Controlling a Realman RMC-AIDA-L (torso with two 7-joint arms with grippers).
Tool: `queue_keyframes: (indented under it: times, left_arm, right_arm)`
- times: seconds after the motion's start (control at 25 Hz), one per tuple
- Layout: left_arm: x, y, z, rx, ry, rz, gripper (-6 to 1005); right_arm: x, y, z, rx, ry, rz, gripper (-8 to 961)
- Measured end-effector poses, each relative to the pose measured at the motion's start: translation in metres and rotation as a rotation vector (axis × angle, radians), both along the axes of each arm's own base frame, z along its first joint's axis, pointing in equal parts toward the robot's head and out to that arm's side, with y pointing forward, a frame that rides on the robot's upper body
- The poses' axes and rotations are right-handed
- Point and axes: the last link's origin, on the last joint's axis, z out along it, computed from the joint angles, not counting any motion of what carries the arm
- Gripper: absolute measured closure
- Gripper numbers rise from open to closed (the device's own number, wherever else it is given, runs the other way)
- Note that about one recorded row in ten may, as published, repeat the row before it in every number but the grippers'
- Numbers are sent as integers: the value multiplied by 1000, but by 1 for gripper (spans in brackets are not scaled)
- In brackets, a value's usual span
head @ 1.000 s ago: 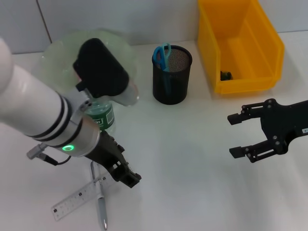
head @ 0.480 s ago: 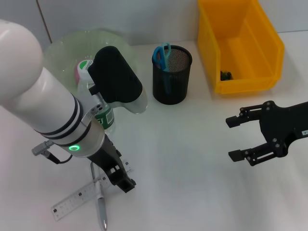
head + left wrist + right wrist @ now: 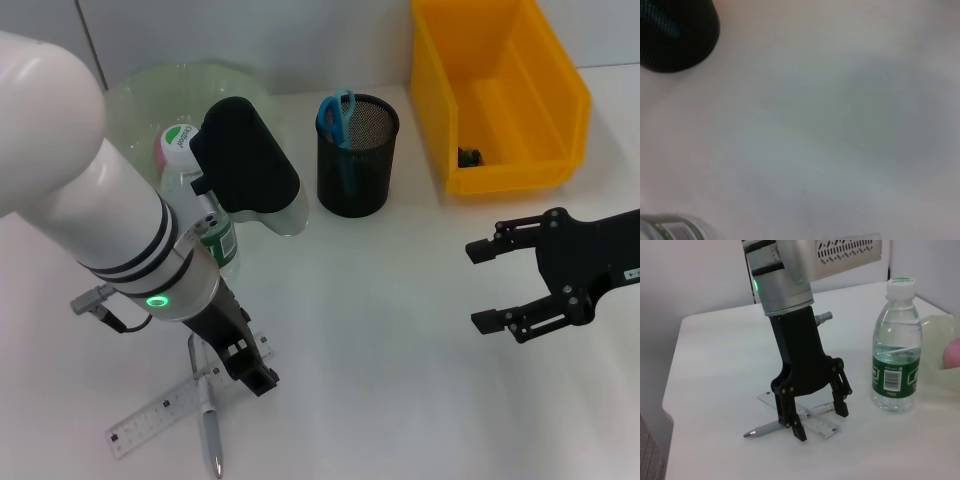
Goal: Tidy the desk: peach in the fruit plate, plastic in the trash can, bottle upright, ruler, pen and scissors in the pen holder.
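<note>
White desk surface [image 3: 380,330] viewed from above. At left, the left gripper [image 3: 820,422] stands fingers-down and spread over the crossed ruler [image 3: 160,408] and pen [image 3: 210,435], holding nothing; it has drawn back slightly toward the ruler over the past second. Behind it stands the upright bottle [image 3: 893,347] before the fruit plate [image 3: 135,90]. Centre: pen holder [image 3: 357,155] containing scissors [image 3: 337,112]. Right: yellow trash can [image 3: 500,90]; the right gripper [image 3: 500,285] hovers spread and empty, essentially unmoved.

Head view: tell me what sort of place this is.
Probably an office-style desk set up for a robot tidying test: a white tabletop, a mesh pen holder holding scissors, and a ruler lying loose.
</note>
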Motion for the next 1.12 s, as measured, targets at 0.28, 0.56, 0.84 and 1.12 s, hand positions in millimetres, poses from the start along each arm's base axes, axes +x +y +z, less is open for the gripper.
queue_keyframes:
  times: [0.28,0.56,0.84,1.12]
  left_arm:
    - [1,2,-2,-5,-1,-17,190]
    - [-3,3,-5,-16,17,-6,191]
    - [-3,4,-6,-12,17,-10,191]
    - [-5,5,-6,-11,22,-11,402]
  right_arm:
    - [0,-1,-1,3,5,-1,126]
    - [0,-1,-1,7,8,-2,126]
    - [0,-1,0,12,13,-3,126]
    - [-1,-1,0,12,14,-1,127]
